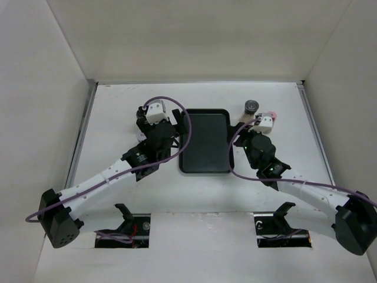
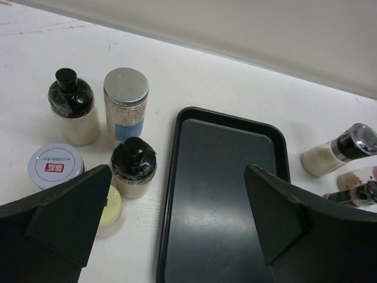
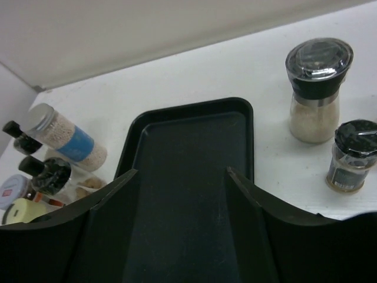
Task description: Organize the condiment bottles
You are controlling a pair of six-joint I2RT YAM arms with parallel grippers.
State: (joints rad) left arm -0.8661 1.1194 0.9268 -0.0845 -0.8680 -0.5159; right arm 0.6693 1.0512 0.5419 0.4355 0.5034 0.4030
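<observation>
I have the left gripper [image 2: 177,177] by the left side of the tray [image 2: 227,118], jaws spread wide with nothing between them. The right gripper [image 3: 181,174] hangs by the tray's right side, jaws partly apart and also empty.

Left of the tray, off it, the yellow-capped jar [image 2: 111,207] is nearest. Next come the black-capped jar [image 2: 134,168], just beside the tray's rim, and the grey-lidded jar [image 2: 56,166]. Farthest are the silver-capped jar [image 2: 125,105] and the black-topped bottle [image 2: 72,106].

Right of the tray stands a small dark-capped jar [image 3: 352,156], with the grinder [image 3: 315,88] beyond it.
</observation>
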